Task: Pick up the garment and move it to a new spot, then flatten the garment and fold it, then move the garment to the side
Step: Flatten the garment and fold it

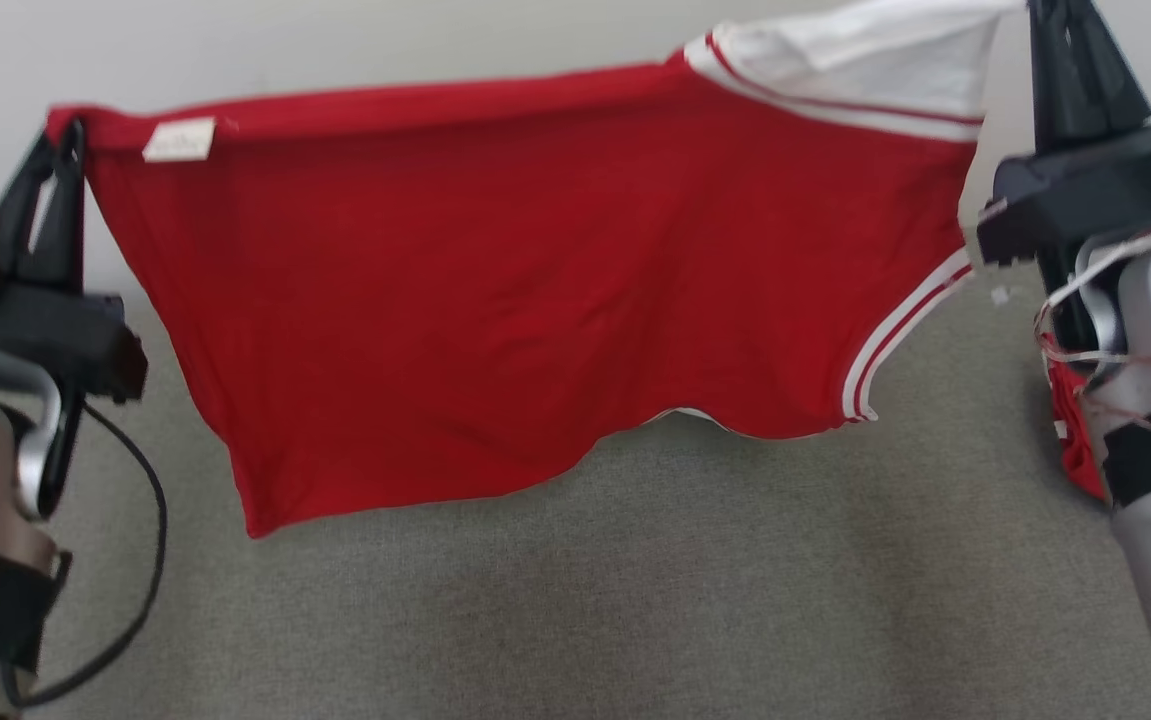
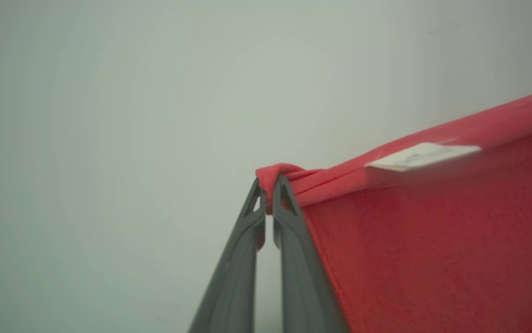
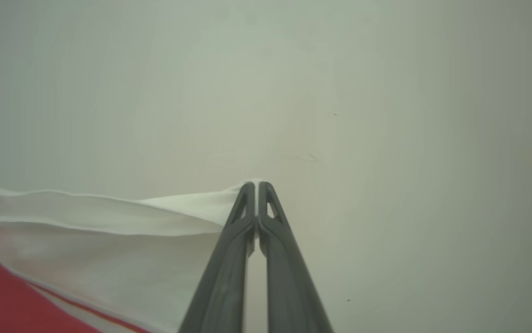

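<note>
A red garment (image 1: pixel 495 300) with white striped trim and a white panel (image 1: pixel 855 60) hangs stretched in the air between my two grippers, above the grey table (image 1: pixel 635 600). My left gripper (image 1: pixel 60 135) is shut on its red upper-left corner, next to a white label (image 1: pixel 180 140); the left wrist view shows the red hem (image 2: pixel 279 173) bunched between the fingertips. My right gripper (image 1: pixel 1035 15) is shut on the white upper-right corner, and the right wrist view shows white cloth (image 3: pixel 192 208) pinched at the tips of that gripper (image 3: pixel 257 187). The lower edge hangs loose above the table.
A pale wall (image 1: pixel 335 40) stands behind the table. A black cable (image 1: pixel 150 520) loops from my left forearm at the lower left. Another bit of red cloth (image 1: pixel 1075 420) shows behind my right forearm at the right edge.
</note>
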`<state>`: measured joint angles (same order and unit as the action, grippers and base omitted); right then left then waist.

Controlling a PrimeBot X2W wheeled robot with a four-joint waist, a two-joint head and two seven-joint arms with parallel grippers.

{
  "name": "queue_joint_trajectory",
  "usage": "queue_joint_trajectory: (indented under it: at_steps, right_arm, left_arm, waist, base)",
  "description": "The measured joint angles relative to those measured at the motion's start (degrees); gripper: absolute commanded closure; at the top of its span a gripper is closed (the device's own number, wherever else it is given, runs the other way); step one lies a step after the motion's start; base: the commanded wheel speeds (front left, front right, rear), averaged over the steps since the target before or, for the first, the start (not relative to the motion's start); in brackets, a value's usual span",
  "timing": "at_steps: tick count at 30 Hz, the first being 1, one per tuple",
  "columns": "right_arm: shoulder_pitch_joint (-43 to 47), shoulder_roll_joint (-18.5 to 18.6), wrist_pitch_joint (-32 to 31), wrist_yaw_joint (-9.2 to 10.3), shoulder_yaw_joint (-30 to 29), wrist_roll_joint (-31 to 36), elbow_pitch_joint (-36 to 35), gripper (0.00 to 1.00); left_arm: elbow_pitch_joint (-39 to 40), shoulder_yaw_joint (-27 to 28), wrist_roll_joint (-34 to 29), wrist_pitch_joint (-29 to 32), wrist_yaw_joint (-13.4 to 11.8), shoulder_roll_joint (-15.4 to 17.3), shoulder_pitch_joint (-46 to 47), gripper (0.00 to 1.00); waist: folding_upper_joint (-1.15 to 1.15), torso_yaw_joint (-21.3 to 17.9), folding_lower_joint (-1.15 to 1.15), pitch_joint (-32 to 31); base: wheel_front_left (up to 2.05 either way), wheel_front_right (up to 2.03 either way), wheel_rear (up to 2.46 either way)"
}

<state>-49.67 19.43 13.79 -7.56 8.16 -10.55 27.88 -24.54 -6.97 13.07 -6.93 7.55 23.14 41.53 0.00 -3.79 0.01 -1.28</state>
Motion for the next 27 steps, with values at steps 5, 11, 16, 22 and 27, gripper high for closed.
queue_joint_trajectory:
  at_steps: [5, 11, 16, 22, 27]
  right_arm:
    - [-7.78, 1.71, -0.46, 0.00, 3.48, 0.60, 3.01, 1.00]
    - [-21.96, 4.67, -2.19, -0.01, 5.09, 2.81, 8.14, 1.00]
    - [-35.10, 6.32, -2.20, -0.07, 2.97, 7.15, 12.95, 1.00]
    - [-45.75, 7.11, -0.01, -0.09, -0.85, 13.66, 14.78, 1.00]
    - [-47.77, 7.51, 0.93, -0.09, -2.45, 16.19, 18.01, 1.00]
  left_arm:
    - [-1.00, -1.45, -0.87, 1.89, 0.00, 1.59, 6.77, 1.00]
    - [-4.13, -2.75, -3.09, 2.99, -0.40, 2.41, 17.54, 1.00]
    - [-7.79, -3.63, -6.56, 2.53, -2.83, 3.28, 28.72, 1.00]
    - [-10.37, -5.27, -10.80, -1.47, -5.57, 4.13, 40.07, 1.00]
    - [-15.13, -6.30, -11.98, -5.65, -6.16, 3.81, 44.81, 1.00]
  waist:
    - [0.00, 0.36, 0.00, 2.98]
    - [0.00, 0.64, 0.00, 8.98]
    - [0.01, 0.91, 0.01, 15.34]
    - [0.01, 1.29, 0.01, 21.59]
    - [0.01, 1.79, 0.01, 26.73]
  base:
    - [0.00, 0.00, 0.00]
    - [0.00, 0.00, 0.00]
    - [0.00, 0.00, 0.00]
    - [0.00, 0.00, 0.00]
    - [0.00, 0.00, 0.00]
